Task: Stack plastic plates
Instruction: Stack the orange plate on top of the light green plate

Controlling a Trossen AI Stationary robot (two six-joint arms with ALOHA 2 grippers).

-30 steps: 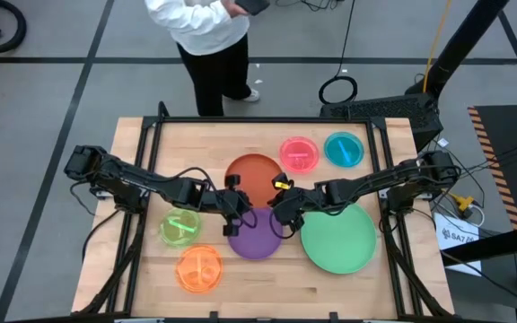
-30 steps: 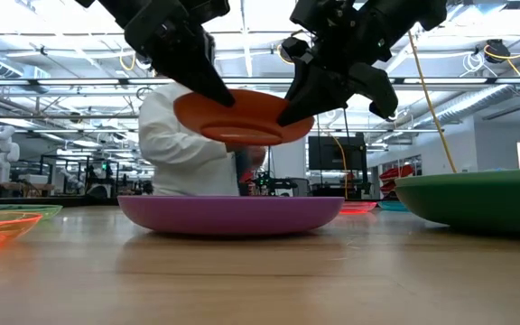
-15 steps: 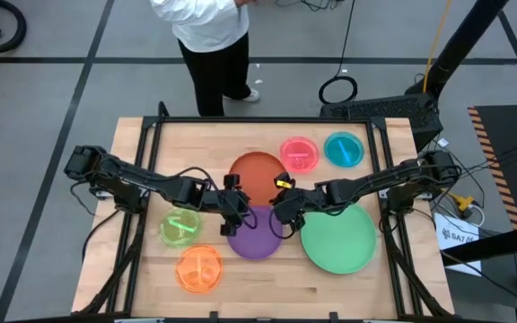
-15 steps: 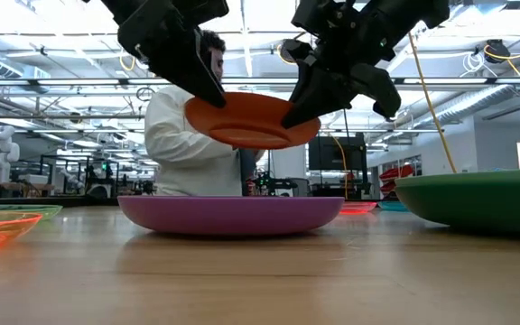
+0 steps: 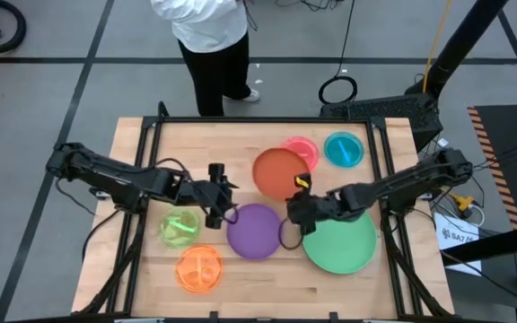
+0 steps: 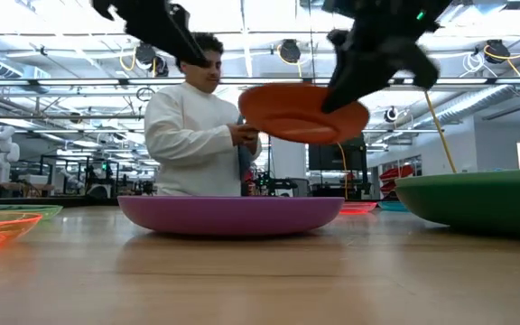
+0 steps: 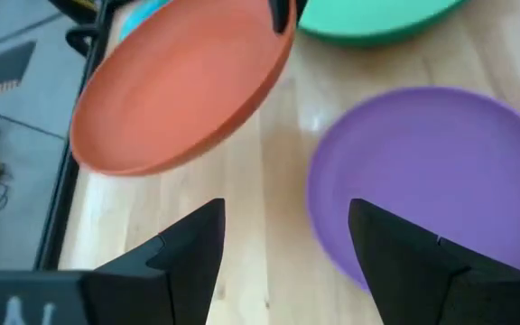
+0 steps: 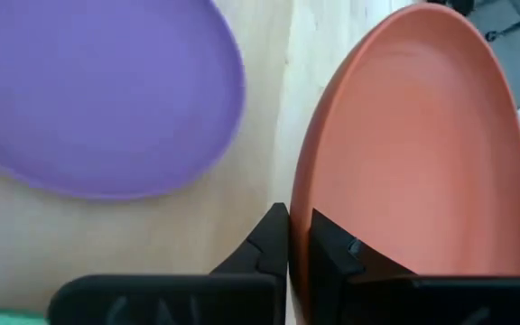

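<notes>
Left fingers point(image 7: 283, 248) have let go, apart; right fingers point(image 8: 296, 236) clamp orange-red plate point(image 5: 281, 174).

We're in a big open robotics lab: a wooden table point(image 5: 151, 144) sits on a grey floor marked off with tape lines, cables point(image 5: 337, 88) coil beside it, and a person in a white top point(image 6: 188, 135) stands at its far edge. Behind, overhead ducts and pipes point(image 6: 477, 95) run along the ceiling, and a white humanoid robot point(image 6: 0, 149) waits among more workstations.
</notes>
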